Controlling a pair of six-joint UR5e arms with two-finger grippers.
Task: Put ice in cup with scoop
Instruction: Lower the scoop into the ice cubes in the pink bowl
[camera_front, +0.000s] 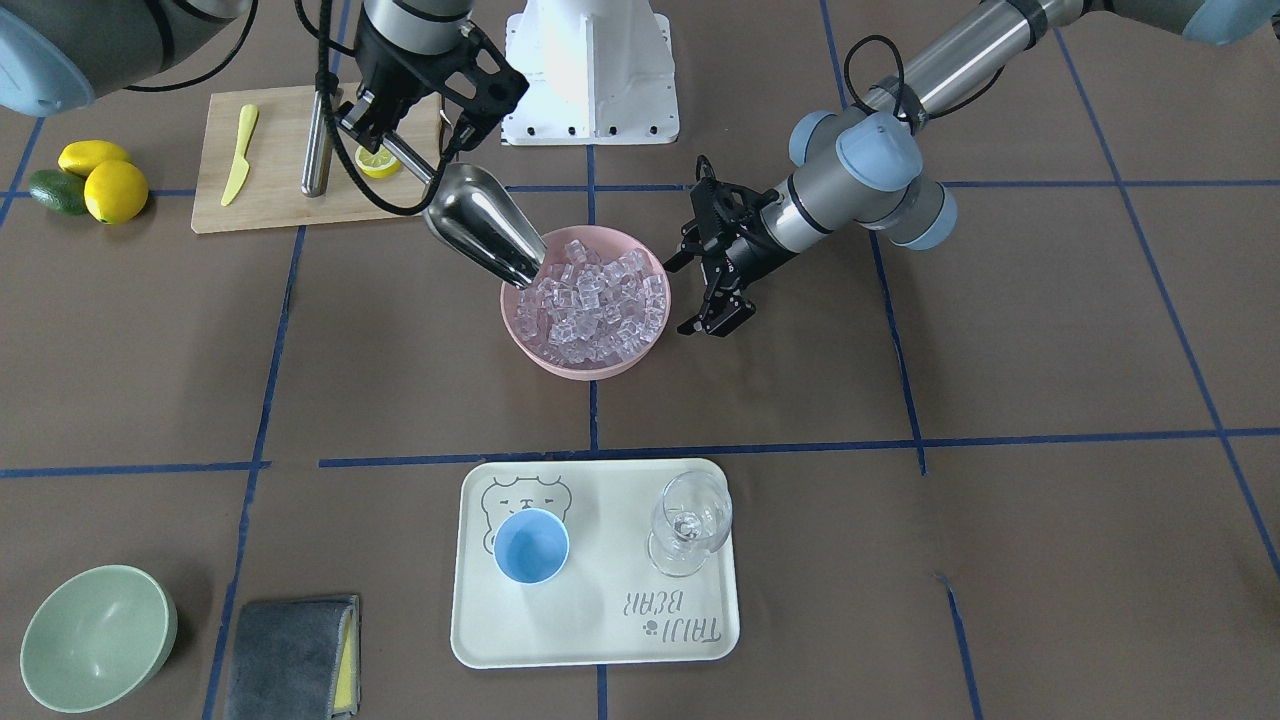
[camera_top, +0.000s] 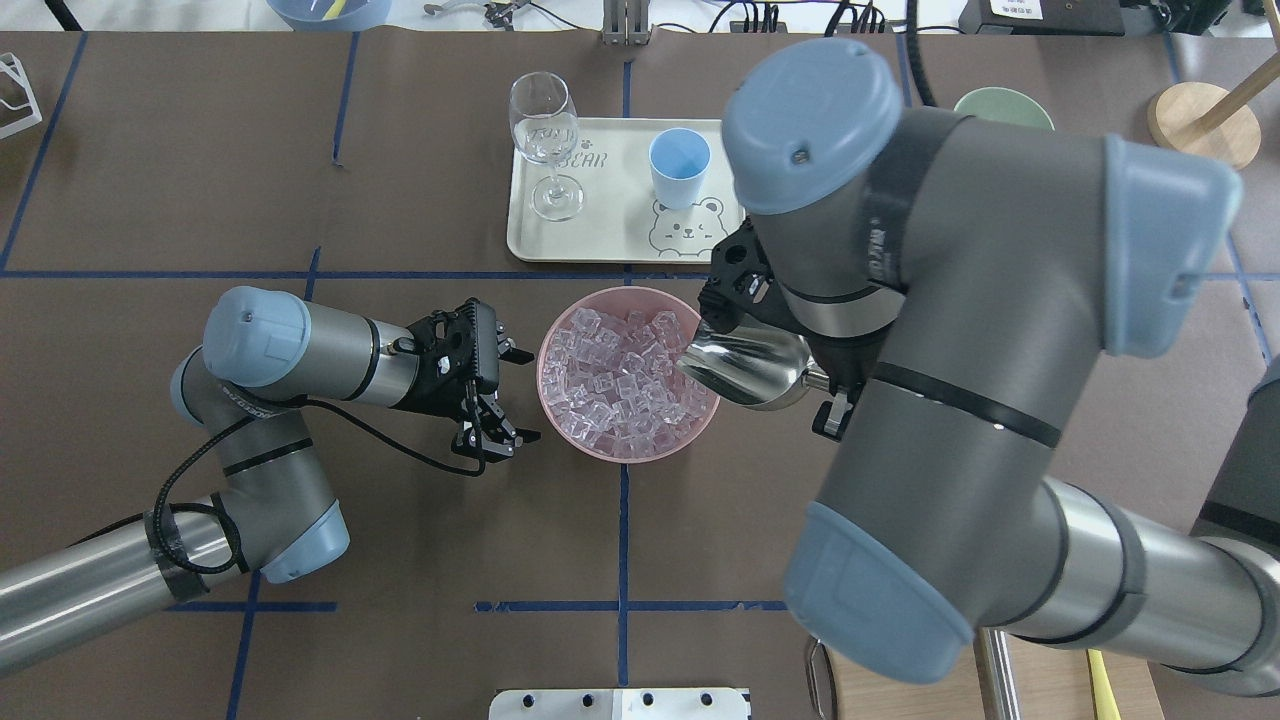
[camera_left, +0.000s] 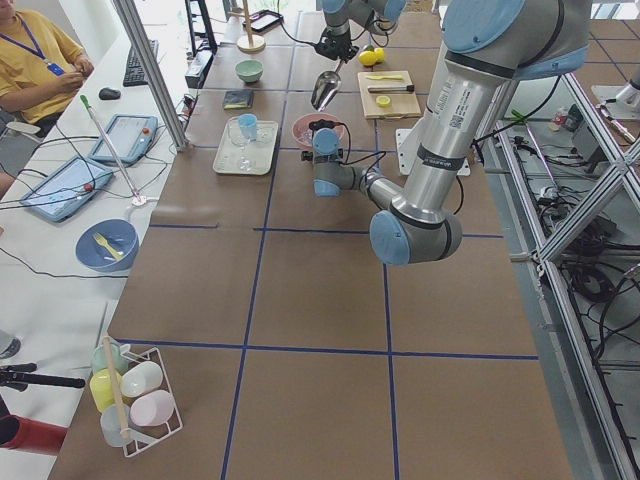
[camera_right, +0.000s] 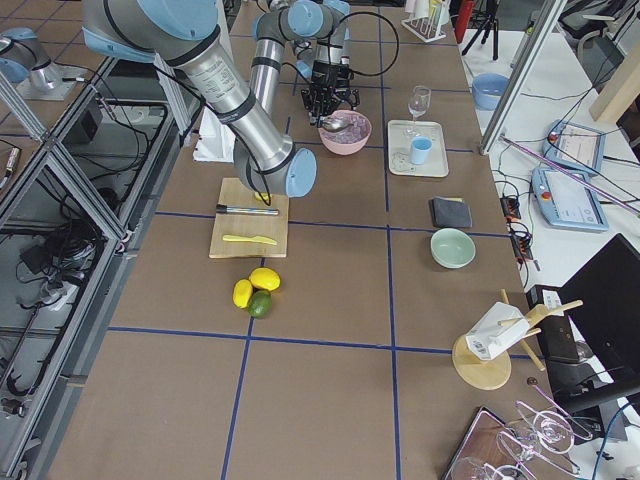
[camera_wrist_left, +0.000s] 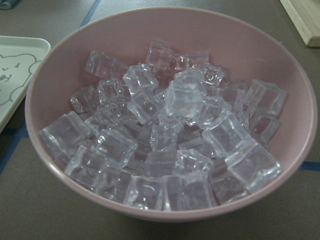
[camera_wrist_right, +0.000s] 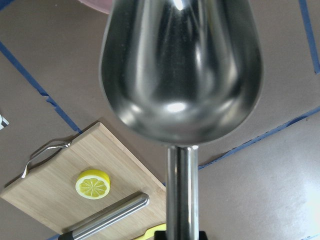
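1. My landmark is the pink bowl (camera_front: 585, 372) in the middle of the table. It is heaped with the ice (camera_front: 600, 300), clear cubes piled nearly to the rim.
2. My right gripper (camera_front: 385, 140) is clamped on the rod handle of the scoop (camera_front: 480, 225). The scoop slants down with its open mouth over the bowl's rim on the robot's right side. I cannot tell whether its lip touches the cubes. In the right wrist view the trough shows only bare, shiny steel.
3. My left gripper (camera_top: 512, 398) hangs just beside the bowl on the robot's left. Its fingers are spread wide and it is apart from the rim.
4. Beyond the bowl, away from the robot's base, lies a cream tray (camera_front: 600, 640). The cup (camera_front: 531, 545) stands upright on it, its blue inside showing. A wine glass (camera_front: 690, 520) stands on the same tray, apart from the cup.
5. On the base side of the bowl, to the robot's right, a wooden cutting board (camera_front: 275, 205) carries a lemon half (camera_front: 380, 162), a steel cylinder (camera_front: 317, 150) and a yellow knife (camera_front: 240, 155).
6. A pale-green bowl (camera_front: 95, 640) sits well apart from the pink bowl, past the tray's end on the robot's right.
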